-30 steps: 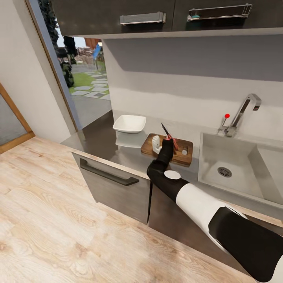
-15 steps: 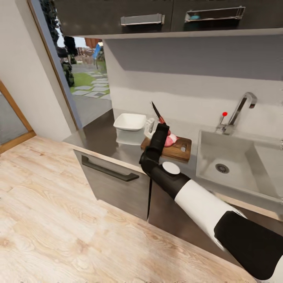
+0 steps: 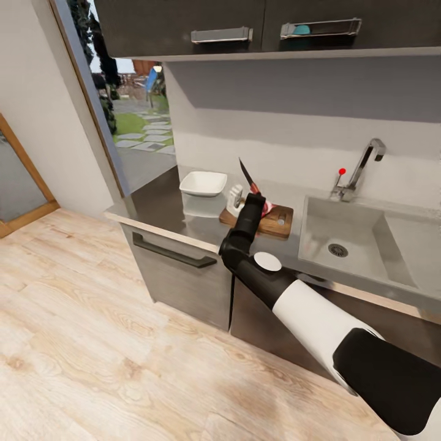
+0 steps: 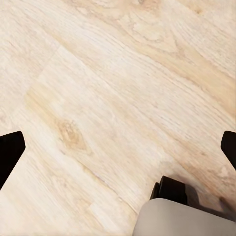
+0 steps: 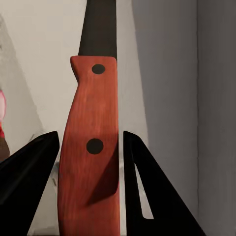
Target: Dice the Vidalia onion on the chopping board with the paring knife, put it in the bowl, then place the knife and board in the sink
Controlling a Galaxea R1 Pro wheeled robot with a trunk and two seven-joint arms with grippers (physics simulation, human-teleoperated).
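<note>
the left hand (image 4: pixel 118 147) hangs low over the wooden floor (image 4: pixel 113 83), its dark fingertips spread wide with nothing between them — out of the work for now. further out, the right hand (image 3: pixel 254 197) is clamped on the knife (image 3: pixel 247 176); in the right wrist view the orange-red handle (image 5: pixel 91 147) sits upright between the two black fingers (image 5: pixel 27 182), blade rising above it. in the head view the blade points up and back over the near end of the board (image 3: pixel 269 220), clear of it. a pinkish bit of the onion (image 3: pixel 265 209) shows on the board just beside the hand, so i judge the dicing step is in hand and the cut not yet made.

the next move calls for tipping the blade down and lowering it onto the onion, square over the board. room is fair: the bowl (image 3: pixel 202 183) stands just left of the board on the worktop (image 3: pixel 165 205), and the sink (image 3: pixel 343 245) opens to the right, its basin wall close to the board's far end. the back wall (image 3: pixel 275 147) is behind — little room for a backward swing.
</note>
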